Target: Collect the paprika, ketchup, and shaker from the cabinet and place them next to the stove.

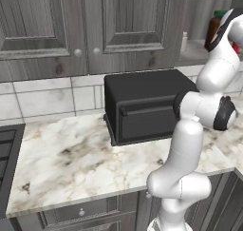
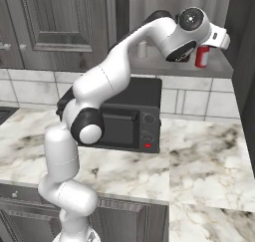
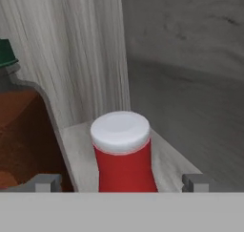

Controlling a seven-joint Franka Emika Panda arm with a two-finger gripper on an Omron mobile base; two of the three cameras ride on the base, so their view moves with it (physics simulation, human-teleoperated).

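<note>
- Nothing yet collected: paprika, ketchup, shaker all on cabinet shelf.
- Claw spread wide, empty, straddling ketchup.
- Bench beside stove awaiting all three.

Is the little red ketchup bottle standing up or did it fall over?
Standing up. In the hand view the ketchup sits on the cabinet shelf with its white cap on top, beside the paprika.

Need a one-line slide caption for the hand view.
Open tool lined up on the ketchup, paprika close beside it on the cabinet shelf.
</note>
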